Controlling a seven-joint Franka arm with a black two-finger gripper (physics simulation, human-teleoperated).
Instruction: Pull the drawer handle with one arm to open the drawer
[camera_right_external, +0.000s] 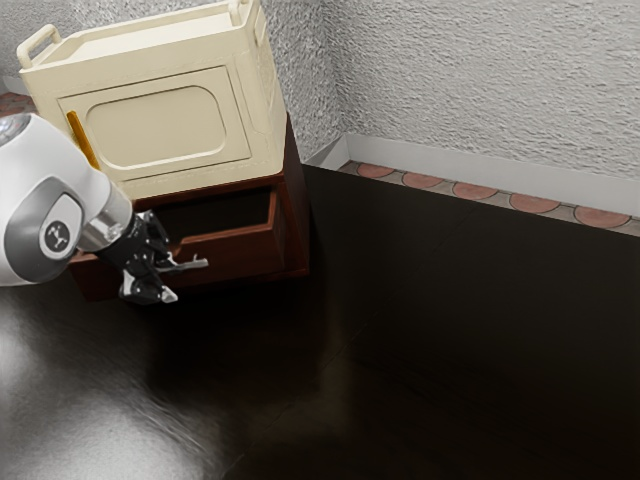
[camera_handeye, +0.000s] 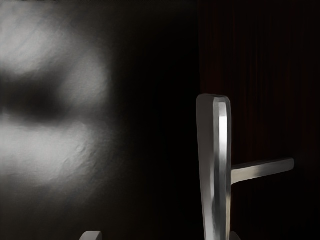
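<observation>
Exterior view: on the front of the partly open drawer (camera_right_external: 236, 255), the metal handle (camera_right_external: 197, 263), probably rigid and slippery, is best taken at mid-bar by the gripper (camera_right_external: 168, 268), whose fingers stand well apart before the drawer, clasping nothing.

Looks down aslant at the drawer (camera_right_external: 235, 254) from well apart in the exterior view, with a sideways tilt, facing the walls (camera_right_external: 480, 80) beyond it. Looks from close by the drawer's handle (camera_handeye: 215, 165) in the wrist view, facing its front and the desk (camera_handeye: 45, 155) beside it. Shares handle, drawer front and desk across both.
</observation>
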